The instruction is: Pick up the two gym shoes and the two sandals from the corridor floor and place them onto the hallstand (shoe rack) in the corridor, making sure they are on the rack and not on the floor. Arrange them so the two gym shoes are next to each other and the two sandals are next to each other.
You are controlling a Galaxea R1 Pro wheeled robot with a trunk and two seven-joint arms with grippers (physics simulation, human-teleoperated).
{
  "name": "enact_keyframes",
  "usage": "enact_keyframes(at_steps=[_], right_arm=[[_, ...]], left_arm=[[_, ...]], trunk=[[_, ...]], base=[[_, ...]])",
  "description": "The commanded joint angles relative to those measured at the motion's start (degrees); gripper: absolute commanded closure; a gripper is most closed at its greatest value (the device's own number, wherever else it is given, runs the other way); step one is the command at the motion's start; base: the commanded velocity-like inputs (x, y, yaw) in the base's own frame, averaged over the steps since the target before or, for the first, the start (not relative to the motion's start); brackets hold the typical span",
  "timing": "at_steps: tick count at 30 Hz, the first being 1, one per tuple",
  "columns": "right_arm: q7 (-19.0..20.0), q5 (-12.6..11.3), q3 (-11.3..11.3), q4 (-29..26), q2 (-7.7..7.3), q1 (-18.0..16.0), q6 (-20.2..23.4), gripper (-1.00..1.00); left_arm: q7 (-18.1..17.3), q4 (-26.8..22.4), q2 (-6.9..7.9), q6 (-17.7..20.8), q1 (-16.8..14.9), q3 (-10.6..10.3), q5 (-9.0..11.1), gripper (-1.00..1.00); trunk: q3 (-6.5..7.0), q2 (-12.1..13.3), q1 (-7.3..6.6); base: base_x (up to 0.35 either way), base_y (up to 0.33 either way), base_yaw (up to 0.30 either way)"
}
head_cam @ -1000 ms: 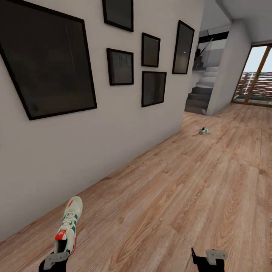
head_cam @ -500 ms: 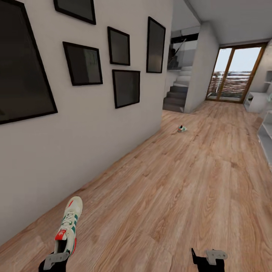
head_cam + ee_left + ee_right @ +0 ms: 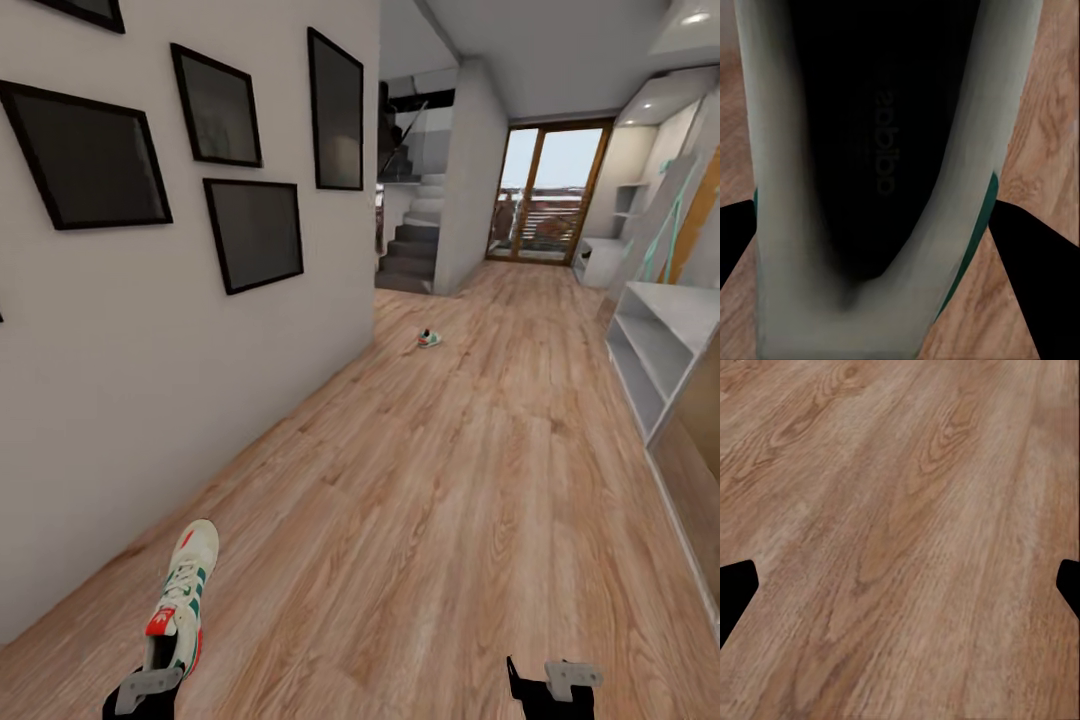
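Left claw (image 3: 148,688): closed on the heel of a white gym shoe with green stripes and red-orange accents (image 3: 183,595), toe pointing away from the robot, above the floor.
Right claw (image 3: 553,682): held apart over bare planks, gripping nothing.
Second gym shoe (image 3: 429,339): well down the corridor on the light brown wood-plank floor (image 3: 450,480), small and hard to make out.
Pale grey-white hallstand (image 3: 655,345): along the right wall, cut off by the frame edge.
Room: black-framed pictures (image 3: 252,233) on the white wall at left; grey stairs (image 3: 410,255) and a glass door (image 3: 545,195) at the far end.
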Motion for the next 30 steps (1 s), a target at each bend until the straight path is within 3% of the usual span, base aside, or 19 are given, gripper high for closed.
enact_keyframes(at_steps=[1, 13, 30], right_arm=[[-0.26, -0.59, 0.49, 0.06, -0.05, -0.06, -0.21, -1.00], [-0.29, -0.59, 0.50, 0.02, -0.05, -0.06, -0.21, -1.00], [-0.04, -0.51, 0.58, 0.06, -0.14, -0.06, -0.21, -1.00]], left_arm=[[-0.50, 0.01, 0.00, -0.02, -0.03, 0.22, 0.51, 1.00], [-0.50, 0.01, 0.00, -0.02, -0.02, 0.22, 0.51, 1.00], [-0.50, 0.00, 0.00, -0.02, -0.03, 0.14, 0.51, 1.00]], trunk=[[-0.08, -0.02, 0.02], [-0.47, -0.02, 0.02], [-0.54, -0.02, 0.02]], base=[[0.317, -0.125, -0.300], [0.336, -0.019, -0.261], [0.339, 0.000, -0.023]])
